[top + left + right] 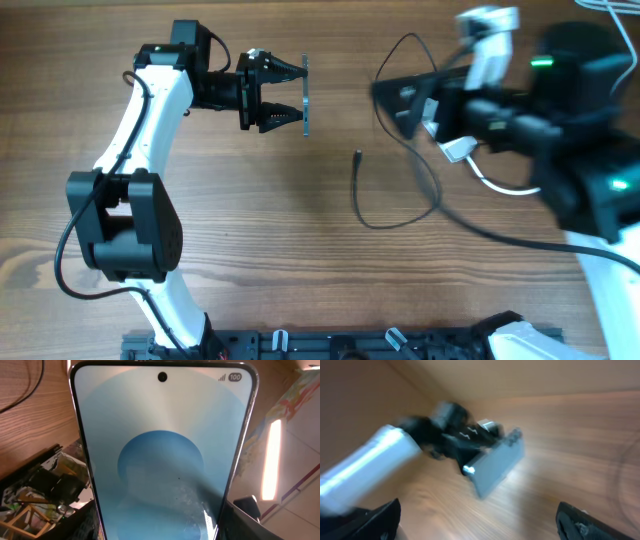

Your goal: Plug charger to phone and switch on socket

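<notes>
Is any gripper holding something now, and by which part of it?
The left gripper holds the phone by its two long side edges, near the lower end. The right gripper is open and holds nothing.

Phone (306,92): stands on edge, a thin line from above, clamped across its width in left gripper (299,92). Shows lit screen (165,460), pale blue around a darker blue disc, punch-hole camera at top, "100" in the corner; grey back. Charger (359,190): lies slack on table (250,250) in a loose loop, right of phone, well apart; tip (358,156) free, touching nothing.
</notes>
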